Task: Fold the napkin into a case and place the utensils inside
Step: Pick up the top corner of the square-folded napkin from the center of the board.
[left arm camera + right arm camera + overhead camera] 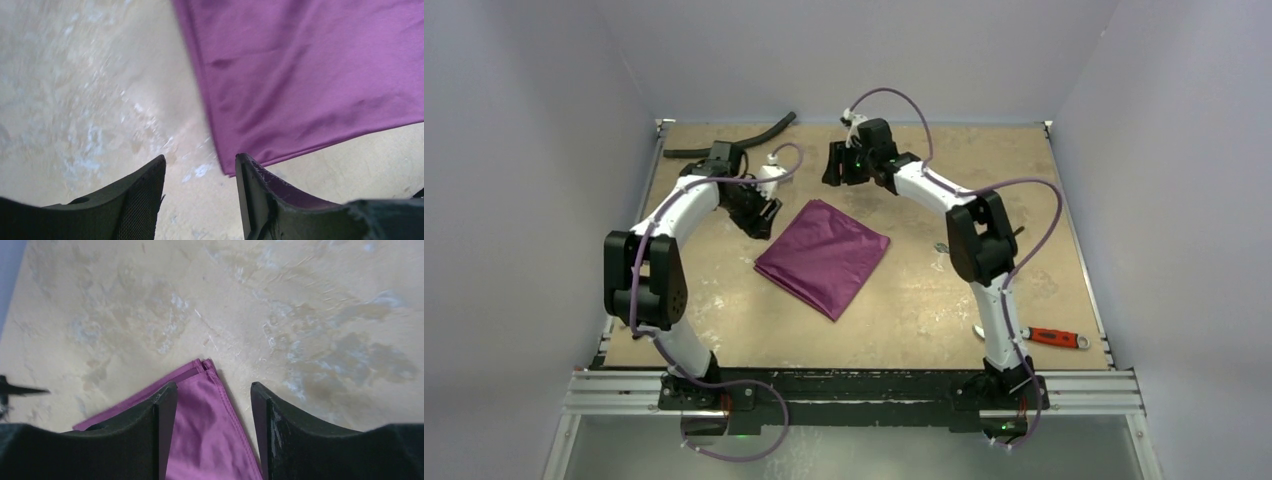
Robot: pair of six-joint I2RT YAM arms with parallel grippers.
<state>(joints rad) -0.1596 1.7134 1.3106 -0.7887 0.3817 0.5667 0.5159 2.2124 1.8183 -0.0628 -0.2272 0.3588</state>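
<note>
**Item:** napkin (824,258). Plum-purple cloth, thin, with a slight sheen.

**Location:** lies flat near the middle of the bench (924,310), turned corner-on to the arms like a diamond. It sits between the two arms and touches neither.

**Condition:** appears to be already folded over. The right wrist view shows stacked edges at the far corner, more than one layer thick. The surface is smooth apart from a few shallow creases. It is not yet a case.

**Handling (judged):** very light and wholly limp, with no stiffness to hold a fold by itself. The sheen suggests the layers slide over each other and over the bench. A one-sided pull is likely to drag the whole cloth rather than fold it. It is not fragile.

**Where to hold (judged):** at corners and hemmed edges, pinching every layer together. Both arms should hold one edge at once so the fold lands square.

**Left pincer** (200,165): jaws partly apart with nothing between them. It hangs low, just beside the napkin's left corner, which lies in front of one finger (252,175).

**Right pincer** (212,390): jaws partly apart and holding nothing. It is raised above the far corner, which shows on the bench through the gap.

**Utensils:** cannot be clearly made out in any view.

**Also present:** red-handled tool (1054,337) at the near right, well apart from the napkin.
</note>
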